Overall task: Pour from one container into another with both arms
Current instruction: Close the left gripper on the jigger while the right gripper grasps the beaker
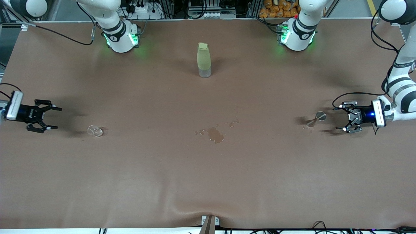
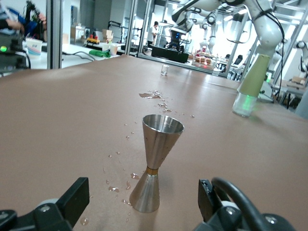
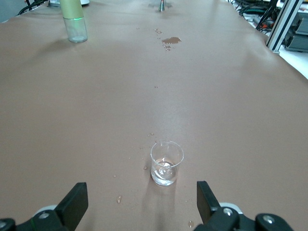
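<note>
Your right tool [image 1: 53, 118] is open, low at the right arm's end of the bench [image 1: 208, 182]. The glass cup [image 1: 95, 131] stands upright just past its tips, toward the middle. A puddle [image 1: 215, 134] lies mid-bench. Your left tool [image 1: 339, 118] is open at the left arm's end, with the steel jigger [image 1: 316, 118] upright right before it.
</note>
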Robot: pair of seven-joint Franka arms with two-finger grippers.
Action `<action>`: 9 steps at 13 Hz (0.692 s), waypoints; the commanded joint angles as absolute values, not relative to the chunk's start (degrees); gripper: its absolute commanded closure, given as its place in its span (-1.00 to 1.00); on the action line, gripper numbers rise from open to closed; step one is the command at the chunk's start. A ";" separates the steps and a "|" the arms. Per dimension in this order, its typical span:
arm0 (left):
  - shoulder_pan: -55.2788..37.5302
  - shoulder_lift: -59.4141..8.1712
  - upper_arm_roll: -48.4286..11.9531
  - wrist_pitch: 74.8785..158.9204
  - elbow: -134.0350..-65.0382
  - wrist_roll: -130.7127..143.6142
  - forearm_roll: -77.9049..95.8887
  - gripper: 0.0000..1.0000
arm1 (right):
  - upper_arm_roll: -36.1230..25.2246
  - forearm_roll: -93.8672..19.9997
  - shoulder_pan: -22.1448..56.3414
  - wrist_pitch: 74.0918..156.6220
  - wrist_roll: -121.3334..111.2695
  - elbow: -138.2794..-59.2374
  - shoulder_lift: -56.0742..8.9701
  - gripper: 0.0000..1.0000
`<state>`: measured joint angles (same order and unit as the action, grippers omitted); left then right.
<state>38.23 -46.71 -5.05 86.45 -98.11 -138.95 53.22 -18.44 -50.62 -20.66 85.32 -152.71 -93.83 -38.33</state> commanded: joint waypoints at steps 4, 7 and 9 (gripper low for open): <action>37.44 -49.66 -5.01 85.43 -97.73 -151.68 53.35 -1.00 | -18.28 -61.50 -22.76 82.27 -161.61 -92.72 -46.91 -1.00; 36.39 -50.54 -5.10 85.43 -97.65 -155.37 53.96 -0.89 | -18.28 -67.66 -23.38 80.43 -166.54 -92.64 -52.10 -1.00; 35.43 -50.54 -5.10 85.52 -97.47 -156.09 54.32 -0.80 | -18.28 -70.74 -23.38 80.25 -168.92 -92.72 -54.57 -1.00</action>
<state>36.38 -50.03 -5.24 86.26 -98.14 -154.45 53.22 -18.49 -67.71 -22.22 81.87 -159.10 -93.69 -51.84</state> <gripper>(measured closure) 0.075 0.000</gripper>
